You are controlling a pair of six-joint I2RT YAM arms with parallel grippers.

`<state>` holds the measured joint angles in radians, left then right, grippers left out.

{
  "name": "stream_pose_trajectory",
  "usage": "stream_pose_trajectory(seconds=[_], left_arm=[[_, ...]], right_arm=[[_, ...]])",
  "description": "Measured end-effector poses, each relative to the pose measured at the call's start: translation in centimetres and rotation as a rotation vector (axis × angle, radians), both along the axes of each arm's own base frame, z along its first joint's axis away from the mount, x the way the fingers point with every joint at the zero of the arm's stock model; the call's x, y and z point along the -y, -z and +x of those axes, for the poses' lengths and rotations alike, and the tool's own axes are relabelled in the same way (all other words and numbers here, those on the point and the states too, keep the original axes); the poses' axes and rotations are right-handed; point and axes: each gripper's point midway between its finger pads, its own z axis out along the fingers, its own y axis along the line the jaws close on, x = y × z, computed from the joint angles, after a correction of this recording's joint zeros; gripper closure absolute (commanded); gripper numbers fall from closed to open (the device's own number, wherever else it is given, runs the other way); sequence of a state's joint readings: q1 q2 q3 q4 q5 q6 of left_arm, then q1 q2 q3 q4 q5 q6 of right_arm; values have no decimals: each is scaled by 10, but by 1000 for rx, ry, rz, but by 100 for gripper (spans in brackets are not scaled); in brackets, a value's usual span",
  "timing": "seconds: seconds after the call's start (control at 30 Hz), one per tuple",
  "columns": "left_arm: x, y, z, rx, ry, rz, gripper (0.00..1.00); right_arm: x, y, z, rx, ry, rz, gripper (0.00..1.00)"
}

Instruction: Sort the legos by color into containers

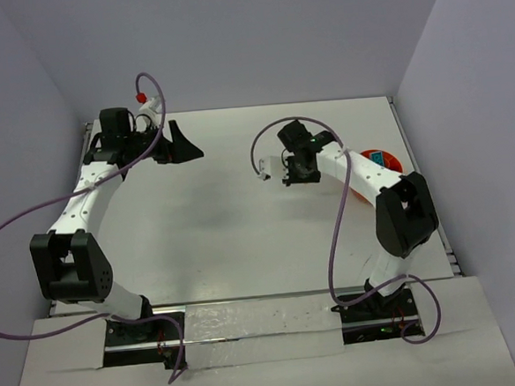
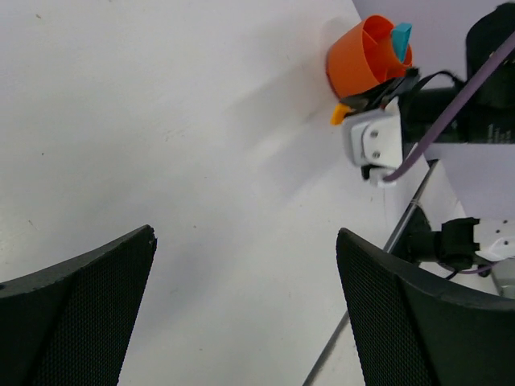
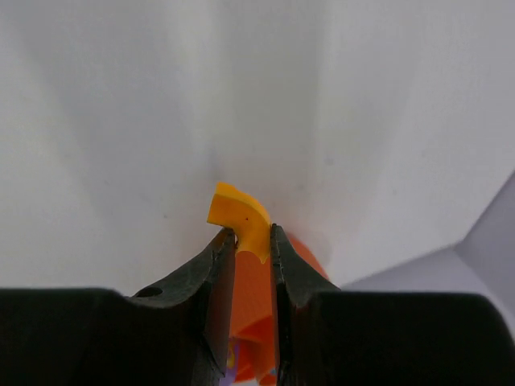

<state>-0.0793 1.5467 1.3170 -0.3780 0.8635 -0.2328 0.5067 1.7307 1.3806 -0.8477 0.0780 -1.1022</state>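
The right hand (image 3: 252, 241) pinches the curved orange lego (image 3: 240, 215) by one end only, near the orange bowl (image 2: 358, 60) at the right edge of the bench (image 1: 233, 221), so the piece may twist out and miss its compartment, while the left hand (image 2: 245, 235) is spread wide.

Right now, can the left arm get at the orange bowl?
Probably not. The orange bowl sits at the far right edge of the table, partly under the right arm, while the left gripper hangs open far across the table.
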Motion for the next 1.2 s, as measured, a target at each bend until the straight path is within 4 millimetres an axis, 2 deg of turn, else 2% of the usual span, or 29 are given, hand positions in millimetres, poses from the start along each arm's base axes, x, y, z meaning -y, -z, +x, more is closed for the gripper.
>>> stream_pose_trajectory(seconds=[0.2,0.33,0.43,0.63,0.9,1.2], left_arm=[[23,2,-4,35,32,65,1],[24,2,0,40,21,77,1],[24,4,3,36,17,81,1],[22,8,4,27,12,92,1],[21,9,4,30,11,103,1],[21,10,4,27,13,106,1]], right_arm=[[76,-19,13,52,198,-164,94],[122,-37,22,115,314,-284,94],[143,-46,23,145,361,-361,94],[159,-53,23,168,392,-455,93],[167,-36,26,124,393,-528,91],[170,-35,28,123,394,-563,87]])
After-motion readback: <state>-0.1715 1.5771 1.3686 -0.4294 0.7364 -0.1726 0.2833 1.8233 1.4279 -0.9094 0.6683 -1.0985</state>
